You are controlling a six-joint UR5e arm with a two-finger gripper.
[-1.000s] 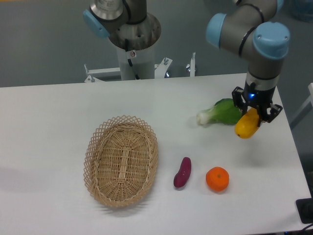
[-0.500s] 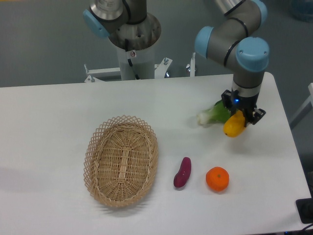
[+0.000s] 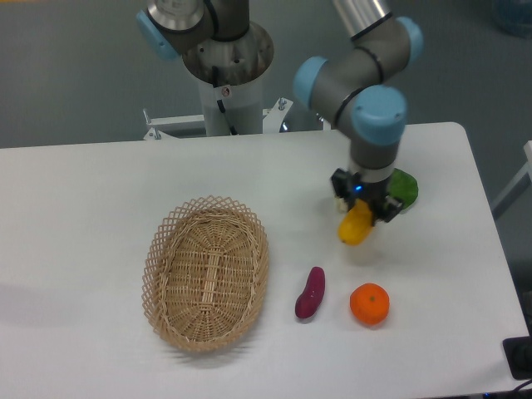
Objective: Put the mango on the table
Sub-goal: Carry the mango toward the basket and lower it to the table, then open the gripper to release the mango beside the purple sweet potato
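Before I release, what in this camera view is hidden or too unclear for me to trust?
- Mango: its upper part is covered by the gripper; whether it touches the table cannot be told.
- Gripper: how its fingers sit on the mango is too small to read.
- Green vegetable: mostly hidden behind the wrist.
- Dark object at the lower right: cut off by the frame edge.

My arm reaches down over the table (image 3: 125,183), wrist vertical, and my gripper (image 3: 361,218) points straight down, fingers clamped on the mango (image 3: 355,227) above its surface.
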